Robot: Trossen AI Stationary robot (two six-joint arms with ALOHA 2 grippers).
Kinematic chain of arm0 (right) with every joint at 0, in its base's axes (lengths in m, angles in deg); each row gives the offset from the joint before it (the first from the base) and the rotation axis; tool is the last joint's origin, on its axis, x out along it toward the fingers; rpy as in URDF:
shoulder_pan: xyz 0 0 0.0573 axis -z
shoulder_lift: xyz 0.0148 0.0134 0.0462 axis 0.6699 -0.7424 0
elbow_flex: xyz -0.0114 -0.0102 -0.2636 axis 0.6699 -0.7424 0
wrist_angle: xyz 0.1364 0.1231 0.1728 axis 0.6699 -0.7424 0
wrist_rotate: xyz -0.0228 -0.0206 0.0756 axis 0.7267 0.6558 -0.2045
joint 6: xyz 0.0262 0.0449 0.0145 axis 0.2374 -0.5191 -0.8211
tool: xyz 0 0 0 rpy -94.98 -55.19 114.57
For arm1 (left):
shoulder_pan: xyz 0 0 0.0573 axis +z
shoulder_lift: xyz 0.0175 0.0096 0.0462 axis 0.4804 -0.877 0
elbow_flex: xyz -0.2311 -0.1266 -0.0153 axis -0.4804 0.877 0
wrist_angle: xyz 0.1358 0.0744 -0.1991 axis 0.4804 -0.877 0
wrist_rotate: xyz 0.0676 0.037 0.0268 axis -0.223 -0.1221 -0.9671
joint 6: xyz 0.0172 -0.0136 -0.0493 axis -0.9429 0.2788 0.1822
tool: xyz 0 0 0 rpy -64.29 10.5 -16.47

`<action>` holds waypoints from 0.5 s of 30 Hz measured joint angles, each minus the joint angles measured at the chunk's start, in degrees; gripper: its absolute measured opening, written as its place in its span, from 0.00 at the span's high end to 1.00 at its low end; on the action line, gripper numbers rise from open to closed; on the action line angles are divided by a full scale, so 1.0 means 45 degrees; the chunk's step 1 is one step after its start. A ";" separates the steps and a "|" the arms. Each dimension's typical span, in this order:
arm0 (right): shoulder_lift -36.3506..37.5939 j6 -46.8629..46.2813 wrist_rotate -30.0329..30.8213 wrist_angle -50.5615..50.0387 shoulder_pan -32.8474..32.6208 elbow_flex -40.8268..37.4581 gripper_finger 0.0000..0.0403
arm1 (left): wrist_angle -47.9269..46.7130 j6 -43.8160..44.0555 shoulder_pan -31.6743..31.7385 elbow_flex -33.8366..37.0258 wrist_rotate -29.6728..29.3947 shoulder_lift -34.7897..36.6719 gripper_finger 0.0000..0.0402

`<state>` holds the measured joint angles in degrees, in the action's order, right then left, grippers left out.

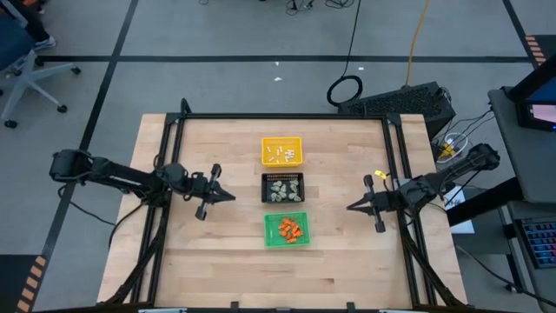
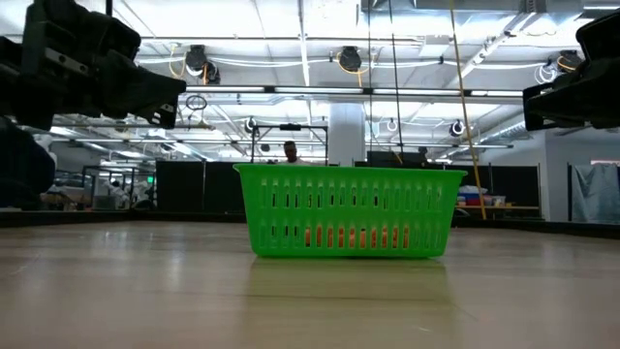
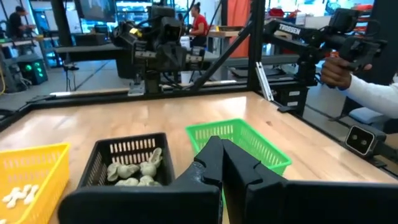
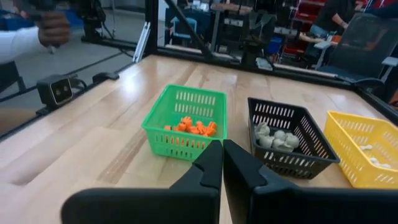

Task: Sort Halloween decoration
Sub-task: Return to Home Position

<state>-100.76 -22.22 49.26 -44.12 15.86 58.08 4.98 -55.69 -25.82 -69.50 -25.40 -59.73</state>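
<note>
High view: sorting looks finished, with orange bits (image 1: 290, 229) in the green tray (image 1: 268, 230), beige-grey lumps (image 1: 283, 189) in the black tray (image 1: 265, 188) and white sticks (image 1: 281, 155) in the yellow tray (image 1: 265, 150). I see none loose on the counter (image 1: 217, 261). The left tool (image 1: 231, 197) and right tool (image 1: 350, 208), both clenched and empty, flank the trays.

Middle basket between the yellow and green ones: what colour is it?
Black basket, clearest in right wrist view.

Column mid-surface (image 1: 217, 252): yellow tray (image 1: 265, 149) holds white sticks (image 1: 281, 154), black tray (image 1: 264, 188) grey lumps (image 1: 284, 188), green tray (image 1: 268, 230) orange bits (image 1: 289, 229); left arm (image 1: 130, 178), right arm (image 1: 434, 184) flank it, jaws closed.
</note>
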 joint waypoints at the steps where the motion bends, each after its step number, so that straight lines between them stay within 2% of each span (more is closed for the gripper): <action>1: 0.0144 -0.0005 -0.0001 -0.0040 -0.0002 0.0000 1.00 | -0.0160 0.0005 0.0164 0.0000 0.0183 0.0087 1.00; 8: 0.0835 0.0382 -0.0003 -0.0168 0.0000 -0.0005 1.00 | -0.1149 0.0021 0.1067 0.0010 0.1121 0.0607 1.00; 15: 0.1530 0.0691 0.0034 -0.0211 0.0000 -0.0005 1.00 | -0.1410 0.0664 0.1092 0.0010 0.1135 0.1310 1.00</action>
<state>-93.87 -19.11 49.41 -45.08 15.86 58.06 -1.37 -52.70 -20.91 -69.45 -20.29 -53.83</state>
